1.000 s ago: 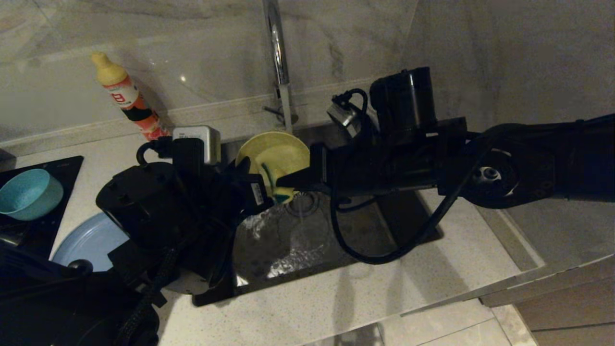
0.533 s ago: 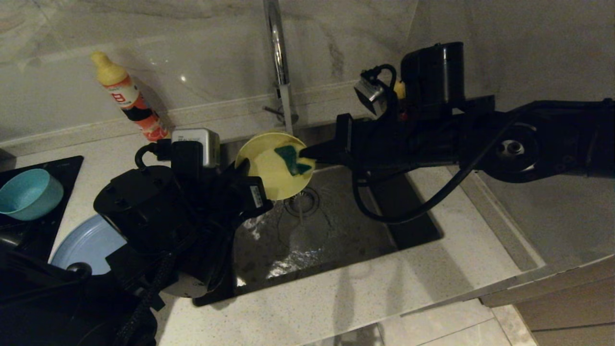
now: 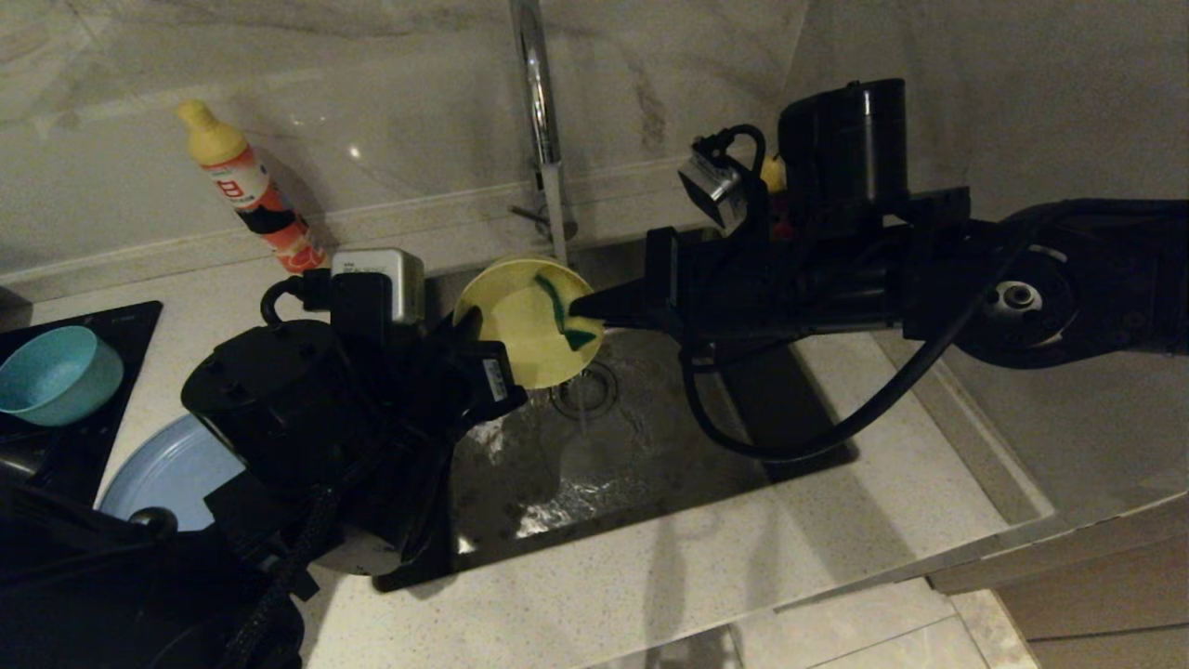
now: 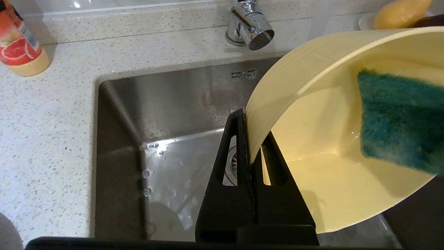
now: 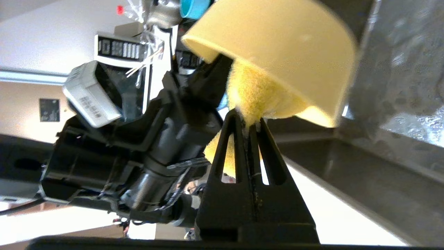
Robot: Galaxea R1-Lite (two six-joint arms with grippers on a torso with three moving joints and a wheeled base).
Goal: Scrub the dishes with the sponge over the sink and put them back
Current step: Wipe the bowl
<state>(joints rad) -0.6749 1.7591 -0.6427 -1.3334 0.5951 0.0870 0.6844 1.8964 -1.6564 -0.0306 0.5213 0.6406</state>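
Steel sink (image 3: 650, 446), tilted yellow bowl (image 3: 520, 334), green-faced sponge (image 3: 567, 316) inside

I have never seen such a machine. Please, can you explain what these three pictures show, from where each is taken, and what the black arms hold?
This is a robot with two black arms. One picture looks down from its head; the other two come from cameras on its wrists. The left gripper has its jaws shut on the rim of a yellow bowl, held tilted above the sink. The right gripper has its jaws shut on a sponge, pressed inside the bowl. On the counter to the left lies a blue plate and on the black cooktop a teal bowl, with a bottle behind them. The faucet stands behind the sink.
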